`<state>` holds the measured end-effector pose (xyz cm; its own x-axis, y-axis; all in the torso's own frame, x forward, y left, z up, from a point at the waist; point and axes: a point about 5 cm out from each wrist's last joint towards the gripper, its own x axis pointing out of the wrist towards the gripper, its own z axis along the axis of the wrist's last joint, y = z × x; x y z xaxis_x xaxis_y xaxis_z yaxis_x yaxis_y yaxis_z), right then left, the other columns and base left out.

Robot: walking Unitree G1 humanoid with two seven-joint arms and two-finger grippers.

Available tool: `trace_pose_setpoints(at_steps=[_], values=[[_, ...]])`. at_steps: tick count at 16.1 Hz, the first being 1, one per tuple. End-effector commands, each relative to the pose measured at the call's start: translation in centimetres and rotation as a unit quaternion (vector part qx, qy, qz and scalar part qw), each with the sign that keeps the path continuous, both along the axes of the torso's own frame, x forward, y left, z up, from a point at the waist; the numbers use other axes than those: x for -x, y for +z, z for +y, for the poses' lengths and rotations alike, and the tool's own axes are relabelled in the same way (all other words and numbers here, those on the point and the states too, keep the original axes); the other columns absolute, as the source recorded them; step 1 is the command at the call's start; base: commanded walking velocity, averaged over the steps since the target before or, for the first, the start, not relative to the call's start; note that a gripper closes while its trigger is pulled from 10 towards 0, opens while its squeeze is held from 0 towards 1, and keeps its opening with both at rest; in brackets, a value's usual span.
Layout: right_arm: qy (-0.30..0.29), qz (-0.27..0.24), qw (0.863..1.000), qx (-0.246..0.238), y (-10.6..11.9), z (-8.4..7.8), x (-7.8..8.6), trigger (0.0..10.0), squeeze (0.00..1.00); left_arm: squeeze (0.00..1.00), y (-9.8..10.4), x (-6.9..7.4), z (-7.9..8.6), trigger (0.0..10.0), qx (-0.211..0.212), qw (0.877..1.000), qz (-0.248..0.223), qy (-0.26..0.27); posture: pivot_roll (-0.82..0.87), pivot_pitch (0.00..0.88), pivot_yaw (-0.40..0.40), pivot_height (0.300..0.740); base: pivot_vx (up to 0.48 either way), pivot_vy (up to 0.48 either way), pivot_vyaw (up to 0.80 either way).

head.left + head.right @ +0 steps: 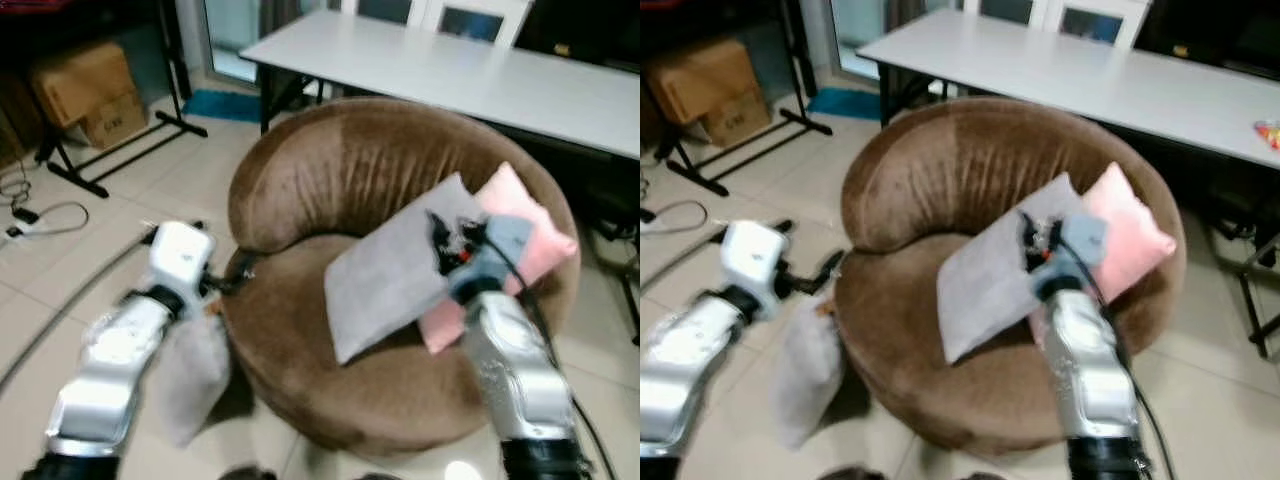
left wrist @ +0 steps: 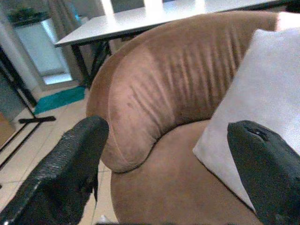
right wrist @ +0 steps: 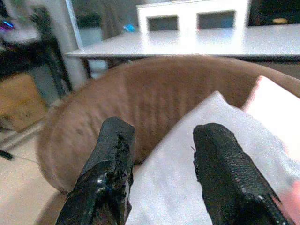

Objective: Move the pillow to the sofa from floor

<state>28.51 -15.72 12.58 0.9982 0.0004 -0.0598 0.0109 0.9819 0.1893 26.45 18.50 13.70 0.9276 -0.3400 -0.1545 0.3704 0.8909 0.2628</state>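
A grey pillow (image 1: 192,372) stands on the tiled floor, leaning against the left side of the round brown sofa (image 1: 330,180). My left gripper (image 1: 234,274) is just above it at the sofa's left edge, open with nothing between its fingers (image 2: 79,154). A second grey pillow (image 1: 395,265) lies on the sofa seat, propped against a pink pillow (image 1: 525,225). My right gripper (image 1: 440,240) hovers over that grey pillow, open and holding nothing, its fingers (image 3: 115,154) spread above the fabric.
A long white table (image 1: 480,75) stands behind the sofa. Cardboard boxes (image 1: 85,90) and a black stand (image 1: 120,150) are at the far left, with cables (image 1: 40,215) on the floor. Metal legs (image 1: 1250,300) stand at the right.
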Motion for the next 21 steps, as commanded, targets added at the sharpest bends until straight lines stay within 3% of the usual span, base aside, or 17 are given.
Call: trace_pose_setpoints(at_steps=[1,5,8,14,21], values=[[0.005,-0.007,1.000,0.002,0.6,0.4,-0.1,10.0,0.00,0.00,0.3,-0.2,0.4,10.0,-0.009,1.000,-0.004,0.008,-0.05,0.000,-0.066,0.740,0.000,0.480,0.00],[0.022,0.010,1.000,-0.003,0.8,0.8,-0.1,10.0,0.00,0.00,0.3,-0.3,0.6,10.0,-0.009,1.000,-0.007,0.019,-0.05,0.000,-0.074,0.740,0.000,0.441,0.00],[0.047,0.021,0.999,0.000,0.7,1.2,-0.1,10.0,0.00,0.00,0.4,-0.3,0.8,10.0,-0.006,0.999,-0.016,0.029,-0.05,0.000,-0.075,0.740,0.000,0.000,0.00],[0.075,0.030,0.997,0.012,0.9,1.8,-0.1,10.0,0.00,0.00,0.6,-0.7,0.5,10.0,0.009,0.999,-0.025,0.036,-0.05,0.000,-0.076,0.740,0.044,0.000,0.76],[0.081,0.030,0.996,0.030,1.3,1.9,-0.3,10.0,0.00,0.00,0.4,-0.7,0.5,10.0,0.006,0.999,-0.021,0.035,-0.05,0.000,-0.078,0.740,0.290,0.000,0.00]])
